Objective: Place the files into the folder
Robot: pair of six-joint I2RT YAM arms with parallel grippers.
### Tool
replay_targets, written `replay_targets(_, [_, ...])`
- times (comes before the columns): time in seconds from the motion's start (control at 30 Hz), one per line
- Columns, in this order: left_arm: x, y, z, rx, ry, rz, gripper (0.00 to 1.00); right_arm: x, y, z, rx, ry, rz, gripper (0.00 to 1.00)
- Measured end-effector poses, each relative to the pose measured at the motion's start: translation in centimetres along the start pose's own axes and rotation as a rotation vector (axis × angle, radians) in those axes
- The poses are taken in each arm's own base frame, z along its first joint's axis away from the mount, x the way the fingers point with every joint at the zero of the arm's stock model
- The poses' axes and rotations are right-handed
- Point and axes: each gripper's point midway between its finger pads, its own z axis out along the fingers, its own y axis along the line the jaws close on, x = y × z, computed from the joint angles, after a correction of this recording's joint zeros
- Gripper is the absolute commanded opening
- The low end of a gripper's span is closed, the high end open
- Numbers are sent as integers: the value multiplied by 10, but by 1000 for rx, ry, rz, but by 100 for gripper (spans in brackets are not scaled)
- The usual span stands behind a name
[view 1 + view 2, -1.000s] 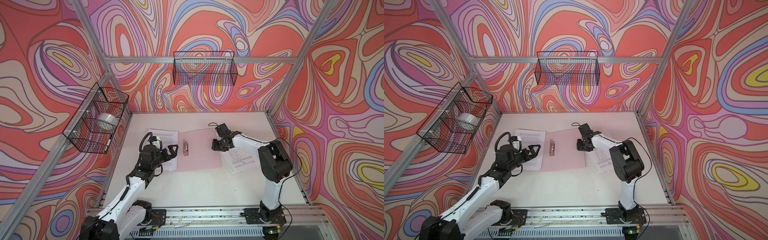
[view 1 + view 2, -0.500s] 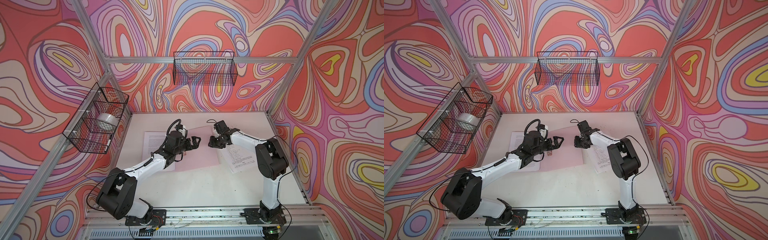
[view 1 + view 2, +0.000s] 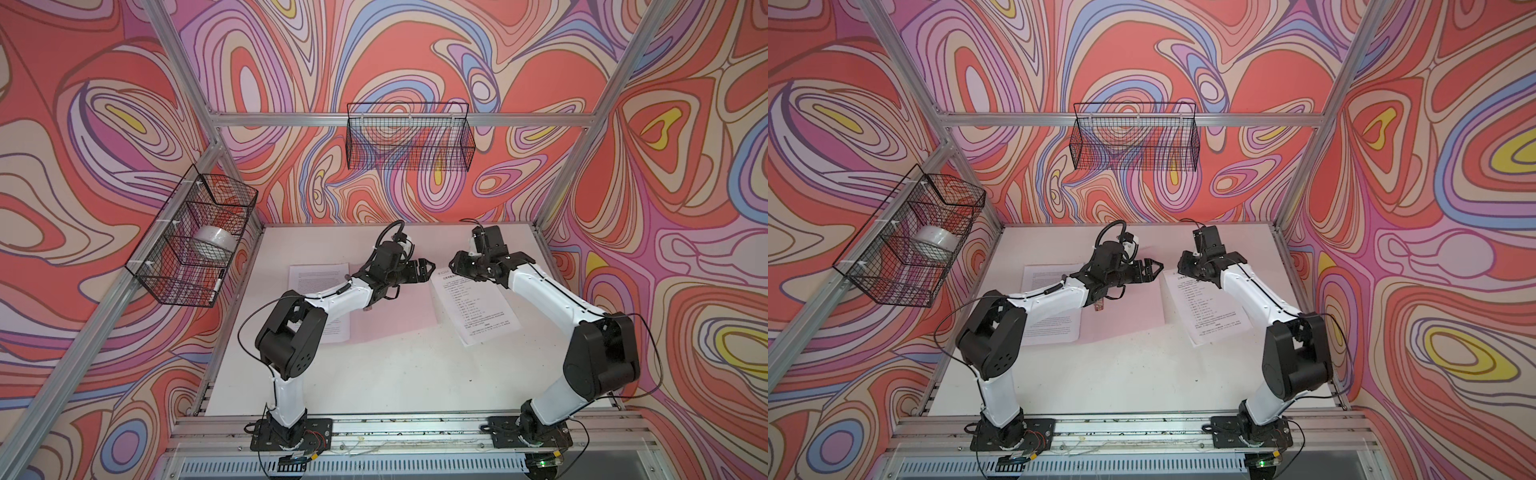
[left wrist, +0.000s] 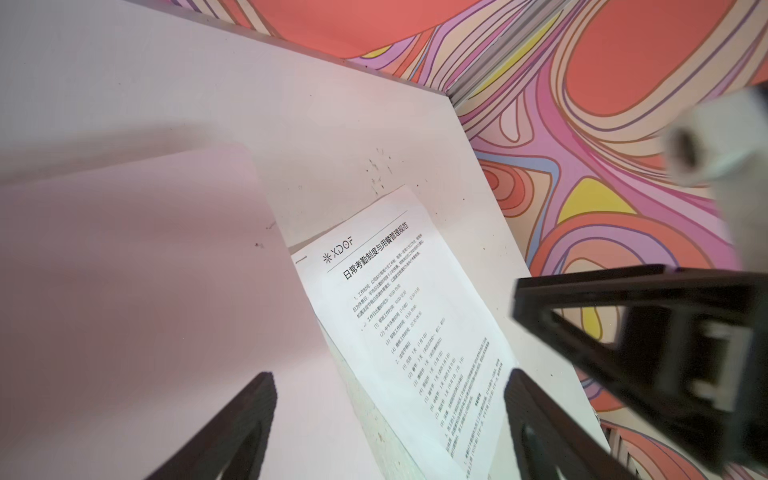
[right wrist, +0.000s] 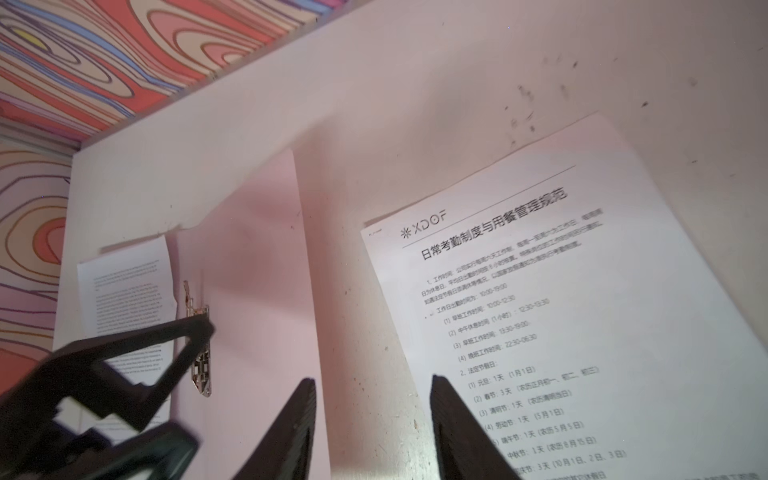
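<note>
Pale pink, the folder (image 3: pixel 395 311) lies open and flat at the middle of the desk (image 3: pixel 374 374), with its metal clip (image 5: pixel 199 353) bare. The files are two printed sheets. The left sheet (image 3: pixel 316 280) lies at the folder's 9 o'clock, its edge by the clip, and the right sheet (image 3: pixel 478 309) lies slightly askew on the desk, just beside the folder at its 3 o'clock.

Within the last second the left end effector (image 3: pixel 429 270) has swung from over the left sheet right across the folder to its 2 o'clock corner. Its jaws have narrowed a little but are still spread wide and grip nothing. The right end effector (image 3: pixel 454 268), partly spread and empty, has eased back toward 3 o'clock and hangs over the right sheet's far corner. The two tips now face each other, close but apart. The right sheet has not shifted.

Both arms appear to be converging on that sheet, so lifting it is probably the step in hand. It is not yet inside the folder.
</note>
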Motion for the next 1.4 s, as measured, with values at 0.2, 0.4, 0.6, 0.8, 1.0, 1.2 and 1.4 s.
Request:
replay_targets(0.2, [20,22,41,-33,71,-37,76,-6,-29,-11,42,-25,46,46])
replay_targets(0.4, [18,25,62,-31,80,-66,59,6,-37,-7,37,13,66,45])
replay_targets(0.6, [20,31,79,-31,89,-98,53,10,-40,-6,23,26,76,43])
replay_targets(0.8, [32,45,93,-56,112,-140,51,10,-43,-8,23,24,83,42])
replay_targets(1.0, [34,51,104,-72,115,-177,50,6,-48,-13,26,12,93,42])
replay_targets(1.2, [35,55,109,-81,112,-199,52,4,-51,-15,27,5,98,42])
replay_targets(1.4, [34,58,117,-81,105,-218,52,2,-53,-16,24,5,106,42])
